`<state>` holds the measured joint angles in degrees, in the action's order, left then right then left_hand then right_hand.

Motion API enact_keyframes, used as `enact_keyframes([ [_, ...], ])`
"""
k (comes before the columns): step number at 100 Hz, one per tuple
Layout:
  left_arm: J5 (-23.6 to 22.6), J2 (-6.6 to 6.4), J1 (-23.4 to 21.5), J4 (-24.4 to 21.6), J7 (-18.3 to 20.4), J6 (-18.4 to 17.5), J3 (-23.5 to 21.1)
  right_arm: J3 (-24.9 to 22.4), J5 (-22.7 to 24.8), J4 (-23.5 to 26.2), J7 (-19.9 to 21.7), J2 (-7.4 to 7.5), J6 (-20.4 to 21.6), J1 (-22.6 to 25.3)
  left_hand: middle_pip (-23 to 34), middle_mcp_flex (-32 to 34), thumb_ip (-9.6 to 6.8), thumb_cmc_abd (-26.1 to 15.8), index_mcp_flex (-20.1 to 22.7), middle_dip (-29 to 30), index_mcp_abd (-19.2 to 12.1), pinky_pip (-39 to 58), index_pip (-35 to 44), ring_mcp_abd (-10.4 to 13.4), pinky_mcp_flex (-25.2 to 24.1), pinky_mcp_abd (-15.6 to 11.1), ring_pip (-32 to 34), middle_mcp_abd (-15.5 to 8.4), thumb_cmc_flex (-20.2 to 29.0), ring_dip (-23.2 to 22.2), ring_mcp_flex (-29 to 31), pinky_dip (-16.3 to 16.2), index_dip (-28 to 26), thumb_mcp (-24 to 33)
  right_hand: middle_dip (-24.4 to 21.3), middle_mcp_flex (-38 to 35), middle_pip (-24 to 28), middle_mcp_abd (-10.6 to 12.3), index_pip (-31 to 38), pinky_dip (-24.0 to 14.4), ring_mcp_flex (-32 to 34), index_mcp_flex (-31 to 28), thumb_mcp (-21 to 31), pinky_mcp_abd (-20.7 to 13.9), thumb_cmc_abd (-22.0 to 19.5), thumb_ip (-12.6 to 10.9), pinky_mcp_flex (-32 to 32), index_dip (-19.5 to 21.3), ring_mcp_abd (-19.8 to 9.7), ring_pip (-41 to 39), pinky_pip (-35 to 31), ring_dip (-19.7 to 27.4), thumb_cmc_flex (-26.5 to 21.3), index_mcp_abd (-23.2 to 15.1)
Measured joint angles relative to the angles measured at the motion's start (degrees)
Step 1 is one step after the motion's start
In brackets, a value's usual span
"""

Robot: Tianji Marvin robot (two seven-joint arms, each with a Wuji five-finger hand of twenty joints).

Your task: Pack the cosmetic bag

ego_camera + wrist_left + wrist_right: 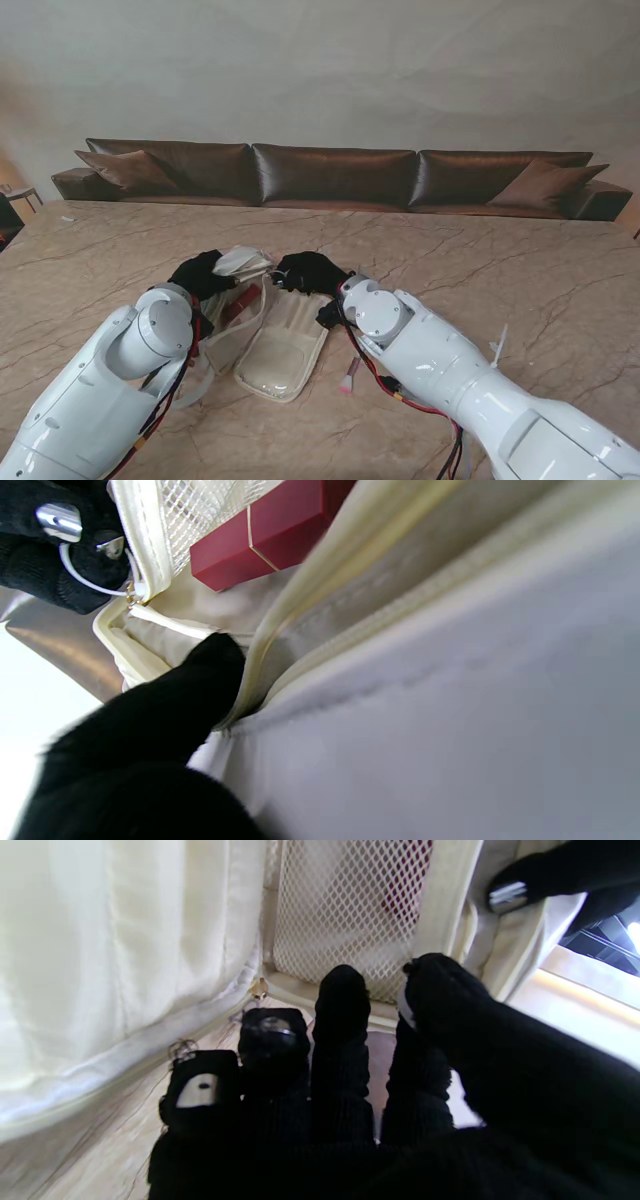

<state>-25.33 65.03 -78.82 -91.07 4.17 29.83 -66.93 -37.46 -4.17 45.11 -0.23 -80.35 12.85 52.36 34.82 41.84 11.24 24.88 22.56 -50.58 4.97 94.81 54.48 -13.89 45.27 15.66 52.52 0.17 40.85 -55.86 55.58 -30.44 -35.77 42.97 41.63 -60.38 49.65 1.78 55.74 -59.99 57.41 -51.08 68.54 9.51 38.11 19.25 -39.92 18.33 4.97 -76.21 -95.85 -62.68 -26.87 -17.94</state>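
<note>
Working at the far end of the cream cosmetics bag [268,335], lying open on the marble tabletop [480,260], we judge packing half done: a red box [265,535] sits behind mesh, a brush [350,375] waits outside. Our left hand [200,273] grips the flap; right hand [308,270] touches the rim, grip unclear.

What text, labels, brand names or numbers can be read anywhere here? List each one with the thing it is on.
None can be read in any view.
Red box inside the cosmetics bag: plain faces with only a thin gold line, no print visible.
Cosmetics bag: cream fabric and white mesh pocket, no label or logo showing.
Small brush on the table: too small to tell whether it bears any mark.
</note>
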Motion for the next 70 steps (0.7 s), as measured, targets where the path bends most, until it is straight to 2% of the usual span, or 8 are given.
enact_keyframes([
  [4,-0.1,-0.14,-0.1,-0.1,0.4,-0.5,-0.1,0.1,0.1,-0.6,-0.1,-0.17,0.1,-0.1,1.2,-1.8,-0.01,0.0,0.0,4.5,0.0,-3.0,-1.3,-0.4,-2.8,0.9,-2.1,-0.1,-3.6,1.2,-1.9,-0.7,-0.1,1.8,-1.6,-0.6,-0.2,-0.3,0.0,0.0,0.1,0.0,-0.2,0.4,-0.5,0.0,-0.1,0.0,0.3,0.0,0.0,0.4,0.0,0.2],
  [14,-0.7,-0.53,-0.2,-0.3,1.7,-1.8,-0.3,0.4,0.4,-2.2,-0.9,-0.79,0.4,-0.5,0.8,-5.7,-5.76,-0.9,-0.5,11.1,0.1,-11.1,-7.1,-1.1,-11.7,2.8,-8.0,0.0,-10.7,4.5,-7.1,-2.3,0.1,3.3,-4.0,-1.1,-1.3,-0.5,0.0,0.0,0.6,0.2,-0.3,1.0,-1.2,0.0,-0.4,0.4,0.7,1.1,0.0,1.4,0.0,0.4],
  [18,-1.2,-0.69,-0.2,-0.3,2.0,-2.3,-0.3,0.4,0.3,-2.6,-1.1,-1.08,0.5,-0.5,-0.7,-7.7,-6.77,-1.5,-1.0,13.3,0.7,-14.6,-9.9,-1.2,-15.4,3.3,-10.6,0.1,-12.4,6.1,-9.3,-3.4,1.6,3.3,-4.8,-1.1,-1.7,-0.6,0.0,-0.5,0.6,0.9,-0.7,1.0,-2.0,0.0,-0.4,2.1,0.7,2.0,0.0,1.6,0.0,0.4],
  [27,-3.8,-1.09,-0.2,-0.3,2.8,-4.2,-0.3,0.4,-0.5,-3.3,-1.2,-1.6,0.9,-0.5,-5.5,-12.3,-6.9,-2.9,-3.3,18.2,1.6,-21.6,-17.5,-1.2,-23.3,3.9,-16.7,0.2,-15.5,10.1,-14.6,-4.6,7.7,1.5,-5.5,-0.9,-2.0,-0.6,-0.8,-1.2,0.5,1.7,-1.3,1.0,-3.4,0.0,0.2,6.1,0.7,3.4,0.0,1.6,0.0,0.9],
  [36,-7.3,-1.42,0.0,-0.3,3.0,-5.3,-0.2,0.4,-1.4,-3.7,-0.8,-1.85,1.4,-0.5,-10.4,-16.5,-6.95,-3.4,-4.7,23.2,1.8,-26.9,-22.4,-1.2,-28.6,4.6,-22.2,1.1,-15.6,14.4,-18.8,-5.2,13.6,-0.3,-5.5,0.5,-2.5,-0.6,-1.0,-1.6,-1.0,3.1,-2.6,0.9,-5.5,0.0,1.8,8.9,0.8,3.9,0.0,1.6,-0.2,1.0],
  [50,-9.2,-1.81,1.1,-0.2,2.4,-6.3,0.6,0.4,-2.0,-4.0,0.2,-1.93,2.3,-0.6,-13.9,-20.8,-7.1,-3.4,-6.8,28.3,0.4,-32.7,-26.9,-1.2,-33.3,5.3,-29.6,2.1,-15.6,19.5,-24.4,-5.7,16.9,-2.2,-5.0,1.2,-2.4,-0.6,-1.7,-2.7,-1.7,3.8,-3.4,0.9,-6.9,0.0,2.9,11.2,1.0,3.9,0.0,0.9,-0.2,1.0],
  [61,-9.9,-2.14,2.6,0.0,3.6,-6.9,1.6,0.8,-2.0,-4.3,0.7,-1.95,2.7,-0.8,-16.4,-23.8,-7.19,-3.4,-6.9,31.0,-1.4,-38.5,-29.8,-1.2,-37.4,5.9,-34.6,2.3,-15.6,23.9,-30.0,-5.7,19.4,-4.9,-4.9,1.2,-2.4,-0.6,-1.9,-2.7,-1.7,3.8,-3.4,0.9,-6.9,0.0,3.1,11.7,1.0,3.9,0.0,0.7,-0.2,1.0],
  [70,-12.9,-2.55,4.2,0.5,5.2,-8.4,2.9,1.1,-1.9,-4.9,0.9,-2.09,3.1,-1.1,-18.1,-26.9,-7.2,-3.4,-7.7,32.7,-3.0,-42.2,-33.6,-1.2,-39.3,6.1,-37.9,2.3,-15.6,27.0,-33.3,-5.7,21.5,-7.3,-4.9,1.2,-2.4,-0.6,-1.9,-2.7,-1.7,3.8,-3.4,0.9,-6.9,0.0,3.2,11.8,1.0,3.9,0.0,0.7,-0.2,1.0],
])
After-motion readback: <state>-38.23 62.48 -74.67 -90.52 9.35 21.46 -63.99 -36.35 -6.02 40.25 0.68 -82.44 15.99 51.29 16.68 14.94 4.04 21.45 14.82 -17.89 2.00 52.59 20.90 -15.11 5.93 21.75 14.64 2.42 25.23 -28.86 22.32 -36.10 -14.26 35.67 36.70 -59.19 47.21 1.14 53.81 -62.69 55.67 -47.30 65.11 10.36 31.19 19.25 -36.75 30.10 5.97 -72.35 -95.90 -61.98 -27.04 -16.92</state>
